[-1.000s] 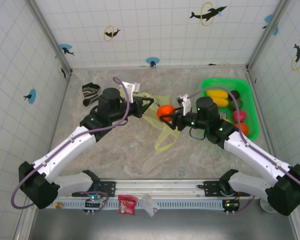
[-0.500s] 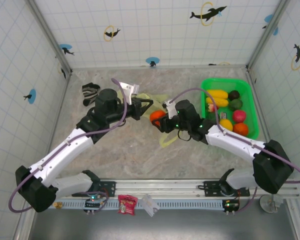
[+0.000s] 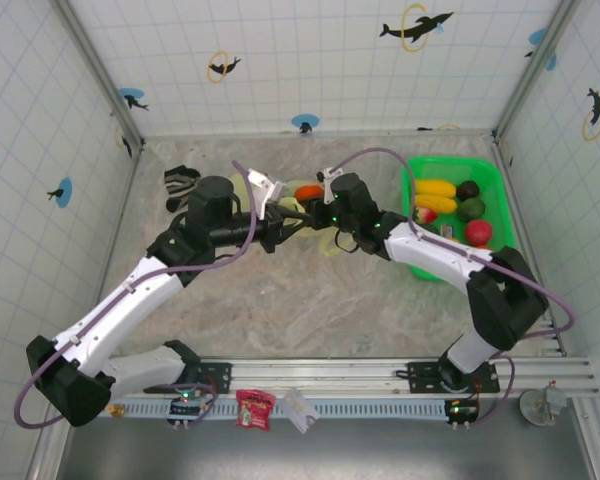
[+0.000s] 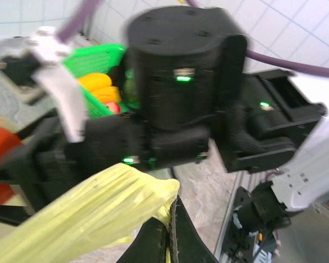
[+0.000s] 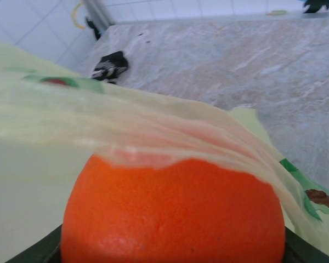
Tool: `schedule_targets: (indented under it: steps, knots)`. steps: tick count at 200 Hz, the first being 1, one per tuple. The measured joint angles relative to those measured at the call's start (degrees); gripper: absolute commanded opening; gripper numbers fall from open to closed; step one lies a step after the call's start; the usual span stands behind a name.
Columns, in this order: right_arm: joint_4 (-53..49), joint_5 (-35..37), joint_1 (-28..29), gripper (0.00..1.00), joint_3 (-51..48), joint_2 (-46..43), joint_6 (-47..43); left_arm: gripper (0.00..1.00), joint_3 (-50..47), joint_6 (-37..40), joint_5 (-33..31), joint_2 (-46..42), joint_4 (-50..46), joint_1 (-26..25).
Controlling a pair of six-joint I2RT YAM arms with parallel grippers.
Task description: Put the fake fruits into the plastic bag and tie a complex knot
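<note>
A sock (image 3: 180,183) lay on the counter (image 3: 280,300), well to the left of the left gripper (image 4: 171,219). That gripper was pinched together on a bunched edge of the bag (image 4: 93,216), which was held up just ahead of it. Immediately to the right, an orange (image 5: 175,213) was clamped in the right gripper (image 3: 313,203), with the bag's film draped over its top. Whether it was fully inside could not be told. Behind the right gripper, further right, more fruits (image 3: 435,190) lay in a green tub (image 3: 485,175). The bag was judged thin, light and slippery, best taken at gathered edges or handles. The fruits were judged light, rigid and glossy, best gripped across the widest part.
</note>
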Motion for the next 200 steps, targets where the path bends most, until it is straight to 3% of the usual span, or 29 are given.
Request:
schedule_targets:
  steps: [42,75,131,200]
  knots:
    - [-6.9,10.0,0.1,0.88,6.0,8.6,3.5,0.00,0.0,2.0,3.2,0.0,0.1,0.0]
    - [-7.4,11.0,0.3,0.91,4.6,8.2,3.4,0.00,-0.7,2.4,2.6,-0.3,0.3,0.5]
    - [-3.4,4.7,-0.1,0.83,-1.6,0.1,1.2,0.00,-4.1,1.0,-0.5,-0.7,1.5,1.1]
    - [4.8,-12.5,-2.3,0.55,-9.1,-12.0,0.4,0.00,-5.0,-6.1,-4.4,-0.9,5.0,1.1]
